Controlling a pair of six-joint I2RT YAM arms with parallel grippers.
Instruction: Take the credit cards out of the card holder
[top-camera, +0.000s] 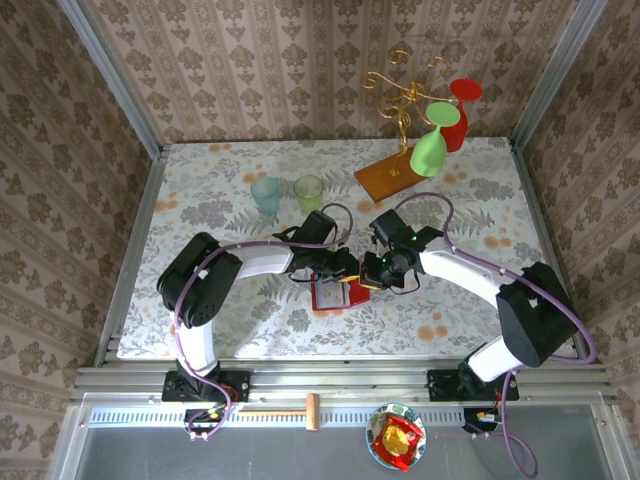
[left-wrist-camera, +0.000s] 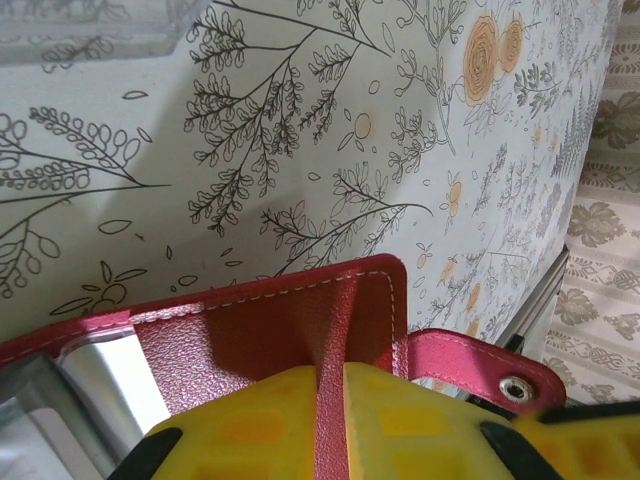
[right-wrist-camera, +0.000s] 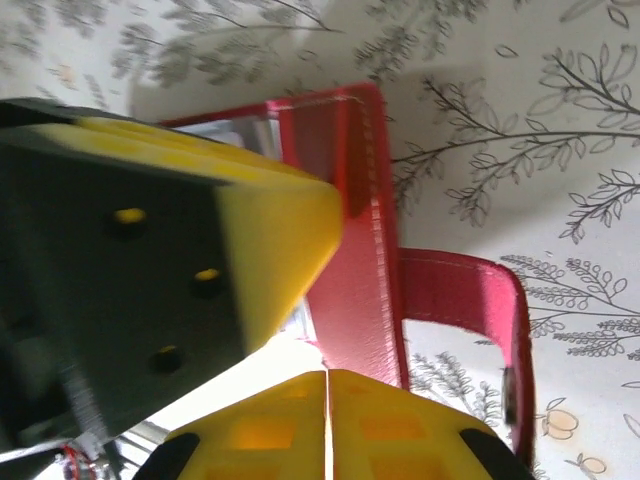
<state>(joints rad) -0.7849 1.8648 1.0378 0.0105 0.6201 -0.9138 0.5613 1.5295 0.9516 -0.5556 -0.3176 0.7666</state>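
The red card holder (top-camera: 332, 296) lies open on the flowered table, mid front, with both grippers meeting over its right edge. My left gripper (top-camera: 350, 268) is shut on a raised red fold of the card holder (left-wrist-camera: 280, 330), which shows as a red strip between the yellow fingers (left-wrist-camera: 420, 420). The snap tab (left-wrist-camera: 480, 362) sticks out to the right. My right gripper (right-wrist-camera: 328, 375) is slightly open just above the card holder (right-wrist-camera: 355, 290). The left gripper's yellow finger (right-wrist-camera: 270, 225) stands close beside it.
Behind the grippers stand a pale blue cup (top-camera: 266, 193) and a green cup (top-camera: 309, 190). At the back right is an orange-brown wooden base (top-camera: 388, 178) with a gold wire rack, a green glass (top-camera: 430, 150) and a red glass (top-camera: 458, 115).
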